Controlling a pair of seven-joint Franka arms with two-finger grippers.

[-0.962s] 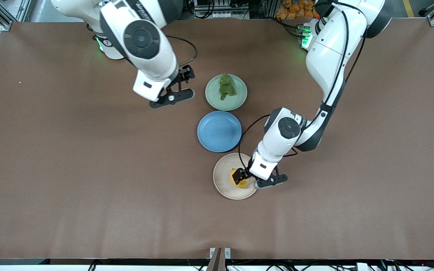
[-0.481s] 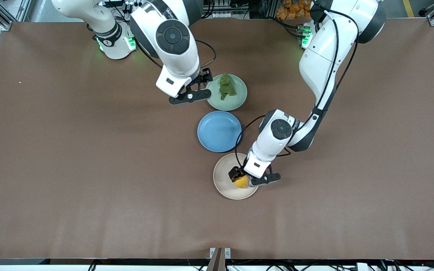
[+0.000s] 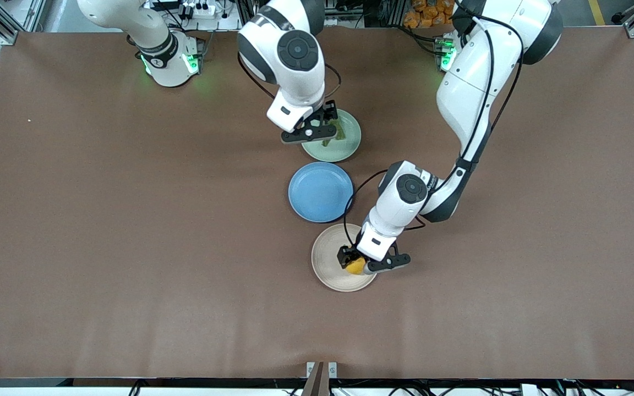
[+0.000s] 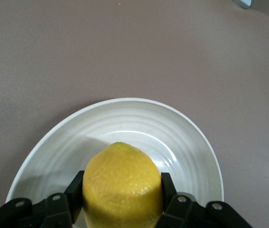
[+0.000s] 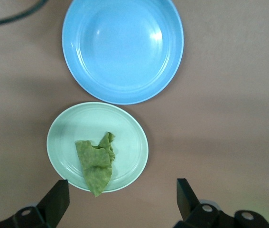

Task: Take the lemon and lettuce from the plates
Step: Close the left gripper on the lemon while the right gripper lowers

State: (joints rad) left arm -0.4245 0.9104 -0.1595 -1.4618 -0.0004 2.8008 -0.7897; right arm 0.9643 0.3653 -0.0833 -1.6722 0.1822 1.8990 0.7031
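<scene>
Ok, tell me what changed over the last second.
The left end effector closed on the lemon, which sits on the beige plate. The right end effector travelled from beside the green plate to over it, above the lettuce, and is open. The blue plate, lettuce and both other plates stayed put.

Lemon [image 4: 122, 185] bright yellow, finely dimpled skin. Its plate [image 4: 181, 142] cream-white with faint concentric rings. Lettuce [image 5: 95, 162] dull olive green, wrinkly, on a plain pale green plate [image 5: 129, 142]. Middle plate [image 5: 122, 47] plain sky blue. Table [image 3: 102, 231] flat brown. Arms white with black joints; gripper fingers [image 5: 56, 202] black.
</scene>
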